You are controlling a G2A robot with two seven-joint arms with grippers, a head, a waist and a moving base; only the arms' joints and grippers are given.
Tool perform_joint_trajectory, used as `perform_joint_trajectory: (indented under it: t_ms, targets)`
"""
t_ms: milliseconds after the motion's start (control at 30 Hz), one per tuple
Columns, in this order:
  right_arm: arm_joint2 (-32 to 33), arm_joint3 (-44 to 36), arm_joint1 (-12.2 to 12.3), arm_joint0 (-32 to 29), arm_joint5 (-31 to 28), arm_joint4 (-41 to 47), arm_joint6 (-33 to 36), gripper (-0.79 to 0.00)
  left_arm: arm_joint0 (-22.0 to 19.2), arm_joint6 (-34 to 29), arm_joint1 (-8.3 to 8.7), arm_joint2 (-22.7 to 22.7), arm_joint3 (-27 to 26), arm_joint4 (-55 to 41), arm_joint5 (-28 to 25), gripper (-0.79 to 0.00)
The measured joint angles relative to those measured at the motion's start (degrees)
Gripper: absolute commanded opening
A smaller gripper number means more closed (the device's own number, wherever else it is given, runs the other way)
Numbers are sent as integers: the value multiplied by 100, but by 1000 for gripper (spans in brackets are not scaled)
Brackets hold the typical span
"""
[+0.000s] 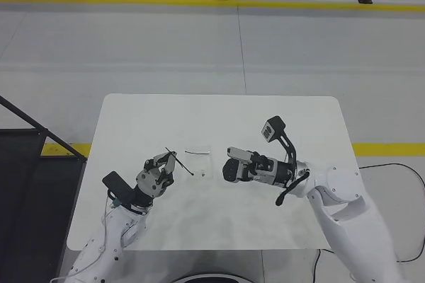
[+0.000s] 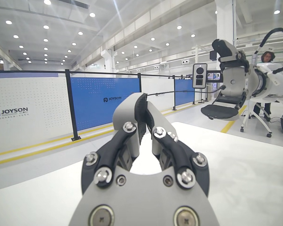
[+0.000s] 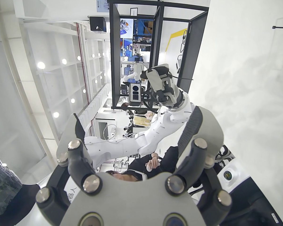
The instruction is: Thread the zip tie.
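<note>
My left gripper (image 1: 168,158) hovers over the table's front left, shut on a thin black zip tie (image 1: 180,162) that sticks out toward the middle. In the left wrist view the pads (image 2: 141,109) pinch the zip tie (image 2: 179,92), whose free end points at my right gripper (image 2: 211,81). My right gripper (image 1: 228,163) hangs open to the right of the tie's tip, a gap away from it, with nothing between its fingers. From the right wrist, the open gripper (image 3: 136,128) faces the left gripper (image 3: 166,74) and the zip tie (image 3: 182,78).
A small clear plastic bag (image 1: 198,160) lies on the white table (image 1: 283,120) between the two grippers. A second black zip tie (image 3: 281,27) lies there on the table. The table's back and right parts are bare.
</note>
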Motion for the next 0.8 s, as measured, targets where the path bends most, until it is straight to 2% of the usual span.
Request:
perform_joint_trajectory:
  t_ms: [67, 167, 400, 467, 567, 800]
  targets:
    - [-7, -10, 0, -11, -15, -8, -5, 0, 21, -68, -13, 20, -51, -183, -72, -785]
    - [-41, -36, 1, -150, -414, -154, -57, 0, 53, -213, -26, 43, -114, -755, -475, -785]
    - [-214, 353, -45, -480, -2163, -816, -649, 0, 19, -631, -49, 99, -118, -1940, -1441, -785]
    - [-347, 508, -76, -470, -2435, -1071, -882, 0, -29, -822, -58, 137, -66, -2207, -1622, -785]
    - [-441, 625, -100, -446, -2410, -1369, -1355, 0, -85, -961, -66, 139, -20, -2345, -1648, -785]
    - [-438, 610, -98, -454, -2401, -1328, -1184, 0, -82, -951, -66, 136, -22, -2332, -1637, -785]
